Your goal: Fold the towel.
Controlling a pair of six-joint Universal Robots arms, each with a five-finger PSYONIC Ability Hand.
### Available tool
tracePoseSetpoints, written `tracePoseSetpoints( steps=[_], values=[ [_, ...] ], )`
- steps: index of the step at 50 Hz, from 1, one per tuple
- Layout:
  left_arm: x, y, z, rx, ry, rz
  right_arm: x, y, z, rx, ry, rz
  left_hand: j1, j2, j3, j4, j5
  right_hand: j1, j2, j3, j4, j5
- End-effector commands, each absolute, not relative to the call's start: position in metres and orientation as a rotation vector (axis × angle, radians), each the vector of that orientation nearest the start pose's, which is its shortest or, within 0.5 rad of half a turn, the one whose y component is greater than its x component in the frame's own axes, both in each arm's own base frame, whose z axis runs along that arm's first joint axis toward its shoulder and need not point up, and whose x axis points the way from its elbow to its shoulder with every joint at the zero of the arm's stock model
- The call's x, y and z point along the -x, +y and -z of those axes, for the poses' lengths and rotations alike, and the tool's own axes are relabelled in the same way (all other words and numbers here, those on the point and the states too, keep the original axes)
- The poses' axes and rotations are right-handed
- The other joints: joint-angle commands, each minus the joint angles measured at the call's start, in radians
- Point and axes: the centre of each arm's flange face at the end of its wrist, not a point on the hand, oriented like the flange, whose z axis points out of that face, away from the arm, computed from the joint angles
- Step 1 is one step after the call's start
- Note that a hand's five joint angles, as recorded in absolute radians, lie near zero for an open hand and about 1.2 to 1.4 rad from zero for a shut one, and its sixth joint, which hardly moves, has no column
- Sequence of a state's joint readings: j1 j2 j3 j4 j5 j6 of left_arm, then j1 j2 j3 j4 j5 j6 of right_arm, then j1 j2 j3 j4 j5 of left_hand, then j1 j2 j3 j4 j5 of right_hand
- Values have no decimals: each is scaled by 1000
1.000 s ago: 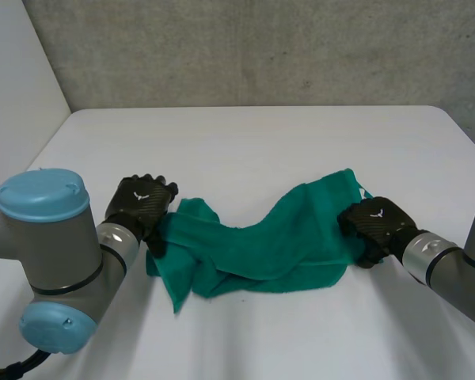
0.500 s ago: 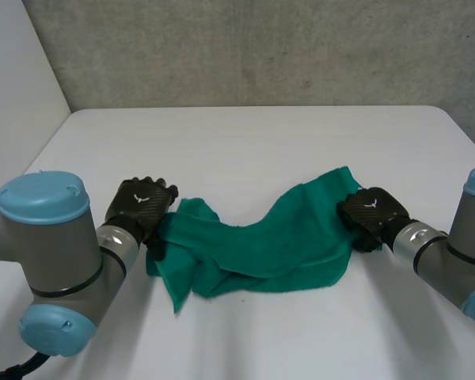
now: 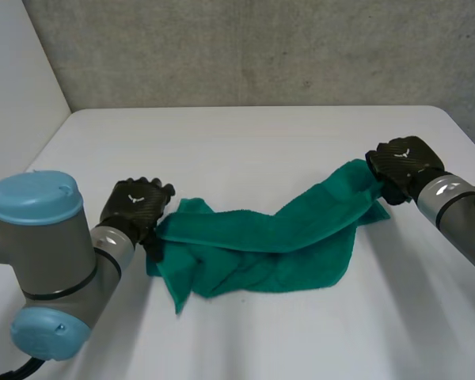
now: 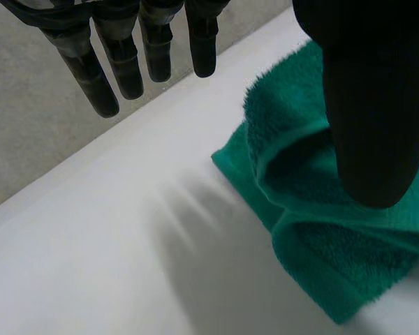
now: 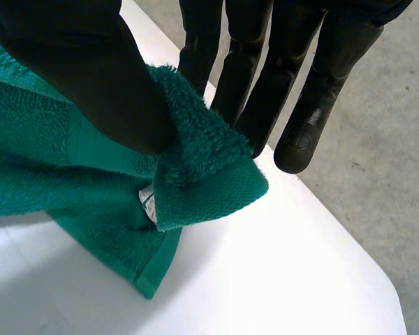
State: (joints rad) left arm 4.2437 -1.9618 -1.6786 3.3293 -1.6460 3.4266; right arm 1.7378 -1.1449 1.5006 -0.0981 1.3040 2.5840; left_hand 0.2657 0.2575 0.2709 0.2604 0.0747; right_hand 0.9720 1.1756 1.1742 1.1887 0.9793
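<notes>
Green towel (image 3: 261, 245) lies bunched across the table (image 3: 245, 142), its right end lifted. We judge it soft, light, limp; grip at corners. Right hand (image 3: 404, 162) pinches the right corner, thumb against fingers. Left hand (image 3: 134, 207) at the left end: fingers straight, spread, gripping nothing.

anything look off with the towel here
The green terry towel is twisted, not flat: bunched in a heap beside the left hand, stretched ropelike toward the right hand, which pinches one raised corner.
</notes>
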Motion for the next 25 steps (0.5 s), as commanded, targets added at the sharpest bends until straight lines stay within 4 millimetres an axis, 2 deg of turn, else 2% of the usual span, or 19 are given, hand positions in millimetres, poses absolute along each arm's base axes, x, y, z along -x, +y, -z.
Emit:
tracePoseSetpoints(
  steps=[1,6,11,14,19,25],
  values=[
    [254,-258,-186,-590,2554,1996,-192,-343,-191,1085,2332,1914,3,12,-2,9,20,424,221,222,208,242],
    [248,-262,-187,-395,2685,1992,-185,-347,-192,1060,2352,1922,112,120,107,117,128,424,221,222,208,242],
    [245,-269,-173,-237,2830,1878,-180,-350,-194,1044,2362,1935,197,206,192,203,214,424,221,222,208,242],
    [245,-271,-164,-190,2896,1816,-180,-349,-194,1043,2361,1931,197,206,192,203,214,424,221,222,208,242],
    [252,-270,-153,-136,3124,1704,-180,-347,-192,1052,2371,1911,194,203,189,200,211,424,221,222,208,242],
    [260,-270,-146,-96,3263,1641,-181,-346,-191,1057,2374,1898,194,203,189,200,211,424,221,222,208,242]
  ],
)
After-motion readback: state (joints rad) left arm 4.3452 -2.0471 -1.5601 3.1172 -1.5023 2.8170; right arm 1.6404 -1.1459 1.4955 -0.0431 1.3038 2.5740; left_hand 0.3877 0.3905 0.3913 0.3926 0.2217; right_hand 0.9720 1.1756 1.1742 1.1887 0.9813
